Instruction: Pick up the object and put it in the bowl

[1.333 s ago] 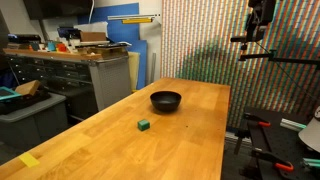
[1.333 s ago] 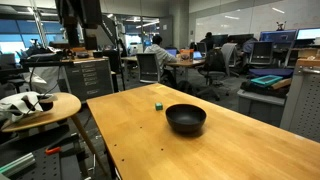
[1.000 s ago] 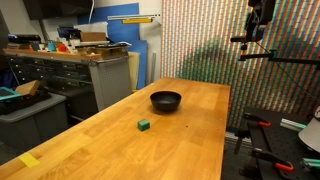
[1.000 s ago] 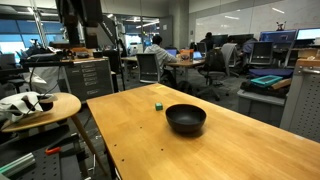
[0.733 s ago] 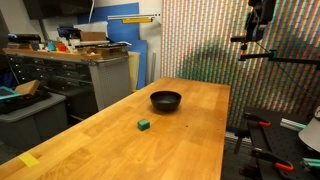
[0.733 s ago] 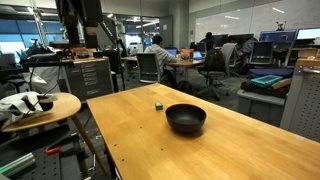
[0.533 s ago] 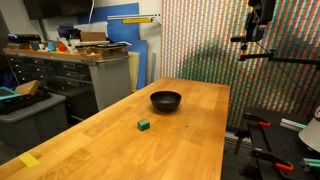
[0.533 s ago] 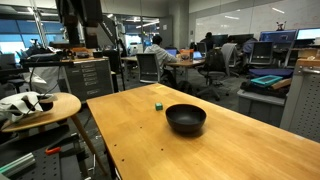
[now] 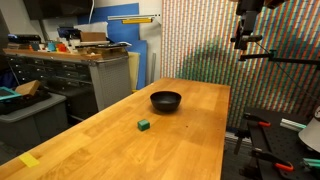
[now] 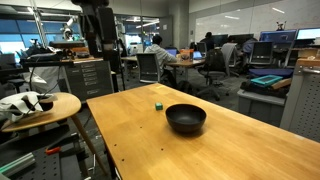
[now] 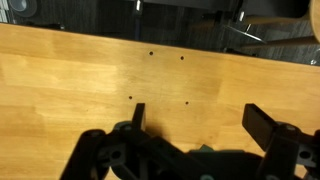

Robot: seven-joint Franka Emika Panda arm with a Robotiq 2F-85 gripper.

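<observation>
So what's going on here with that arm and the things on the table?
A robot arm is meant to put the small green block into the black bowl. Nothing is picked up yet: the block sits on the wooden table, apart from the bowl. The gripper is open and empty, high up near the table's edge.

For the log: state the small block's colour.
Dark green; the block shows best in an exterior view.

A long wooden desk (image 9: 185, 140) stands in an open-plan lab beside grey drawer cabinets (image 9: 70, 75), a speckled multicoloured wall panel (image 9: 200, 40) and a round side table (image 10: 50, 104), as seated workers (image 10: 155, 48) face computers behind.
</observation>
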